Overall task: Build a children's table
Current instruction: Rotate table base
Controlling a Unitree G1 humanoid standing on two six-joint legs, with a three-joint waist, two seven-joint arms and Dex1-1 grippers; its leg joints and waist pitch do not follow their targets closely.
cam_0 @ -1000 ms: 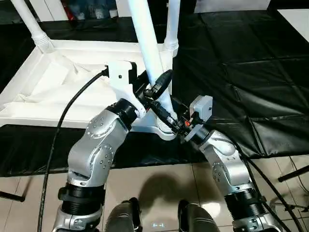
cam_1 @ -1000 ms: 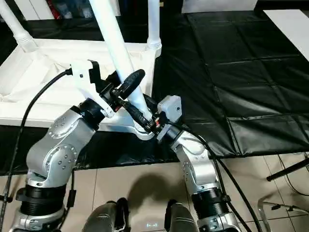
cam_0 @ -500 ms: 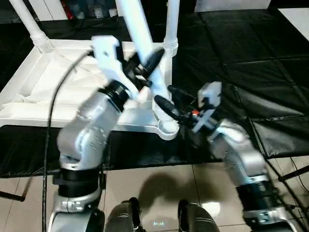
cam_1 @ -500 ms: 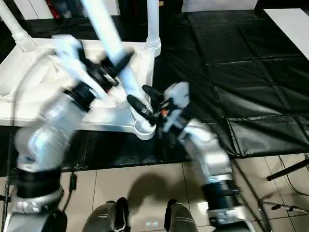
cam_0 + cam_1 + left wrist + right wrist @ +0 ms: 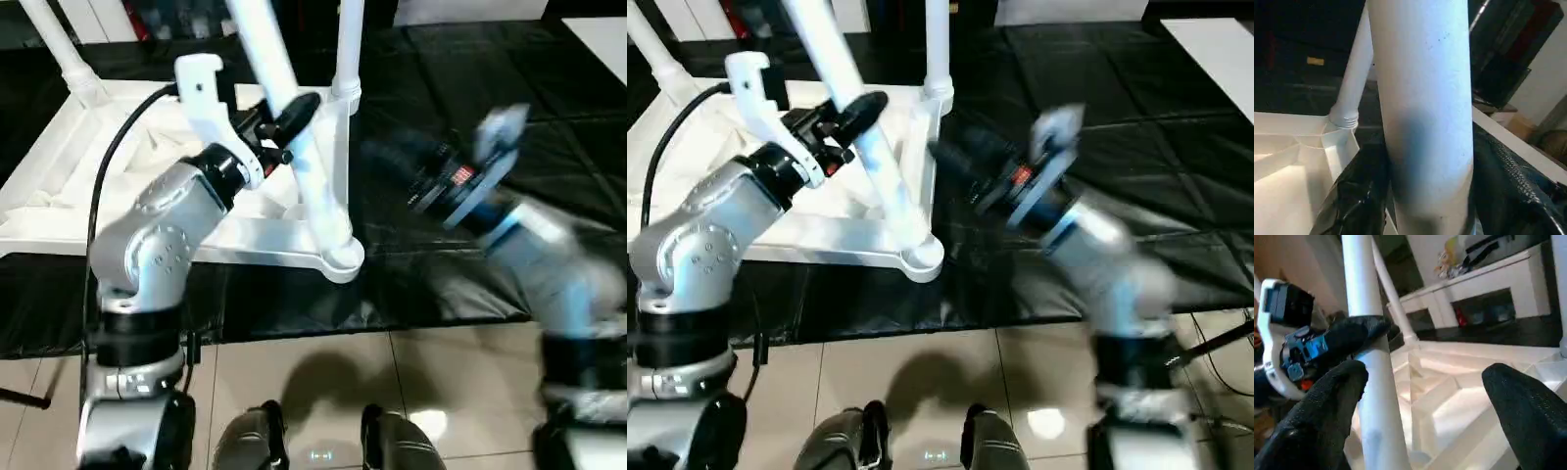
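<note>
Children's table (image 5: pixel 88 157) upside down on black-covered table (image 5: pixel 509 117); near-corner leg (image 5: pixel 294 117) tilted in socket (image 5: pixel 338 259). Left claw (image 5: pixel 284 122) pinching leg mid-shaft. Right claw (image 5: pixel 1425 396) spread, clear of leg. Advice: straighten leg to vertical before pressing home.
</note>
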